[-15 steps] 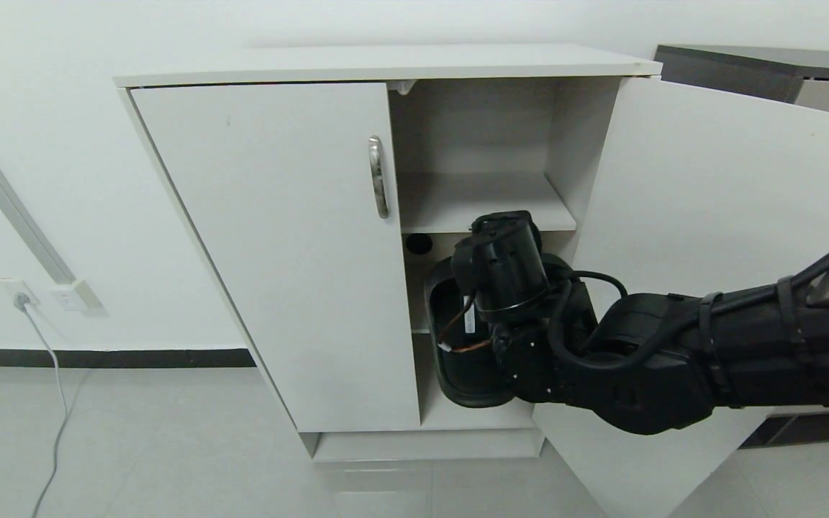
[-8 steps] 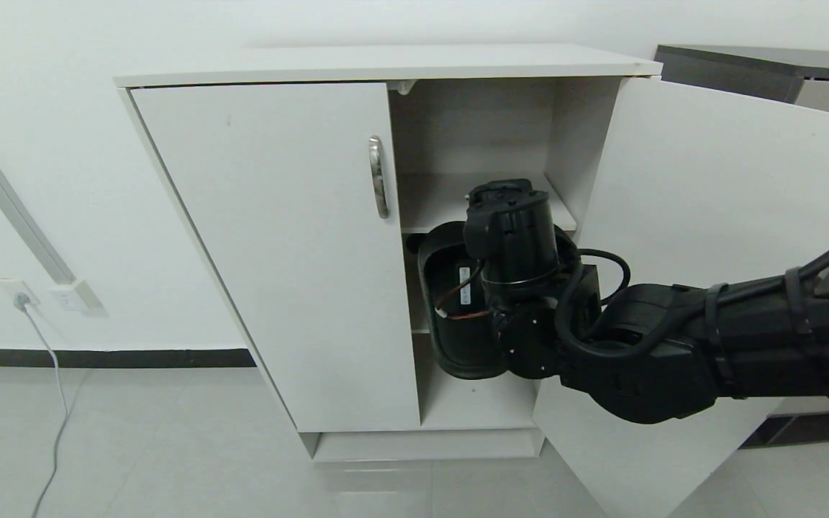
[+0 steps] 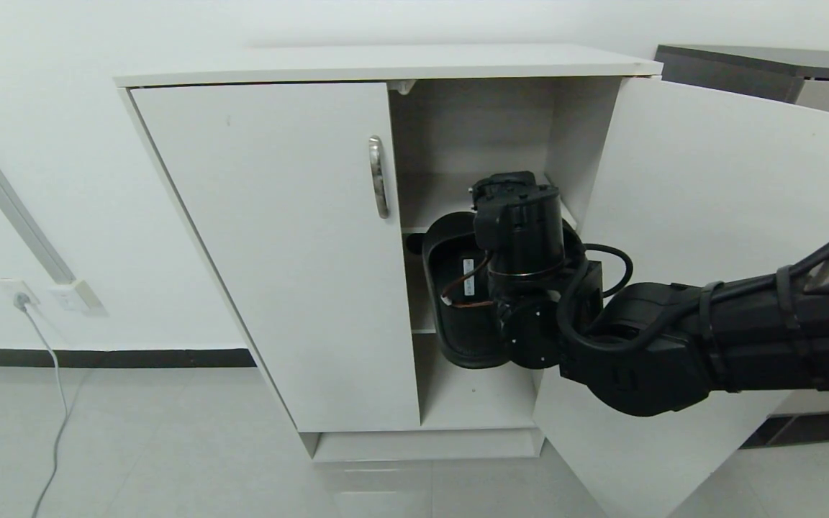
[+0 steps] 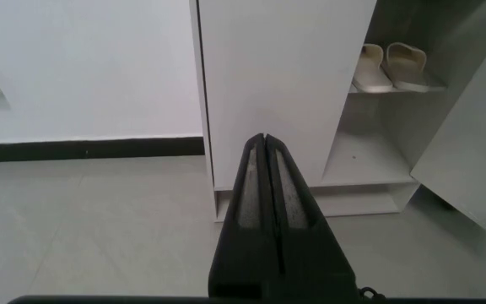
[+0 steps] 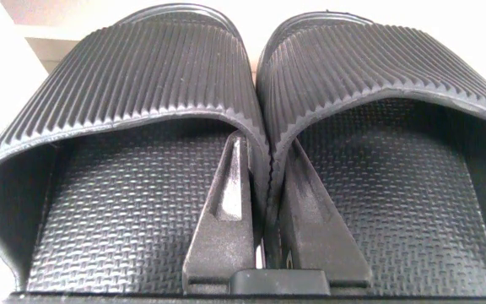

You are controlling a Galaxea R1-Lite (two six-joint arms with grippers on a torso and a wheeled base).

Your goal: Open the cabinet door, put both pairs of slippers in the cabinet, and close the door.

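Your cabinet (image 3: 386,61) is standing against the wall, its left door (image 3: 278,252) lying shut and its right door (image 3: 709,216) swinging out to the right. Your right end effector (image 5: 266,150) is reaching into the open half, pinching the touching inner walls of a pair of slippers (image 3: 458,302). That pair is hanging at the mouth, above the bottom board (image 3: 472,396). The second pair (image 4: 391,66) is sitting on the middle shelf (image 4: 395,87). Your left end effector (image 4: 264,169) is hovering well before the cabinet, over the floor (image 4: 99,228). An outlet (image 3: 19,291) is sitting on the wall left of the cabinet.
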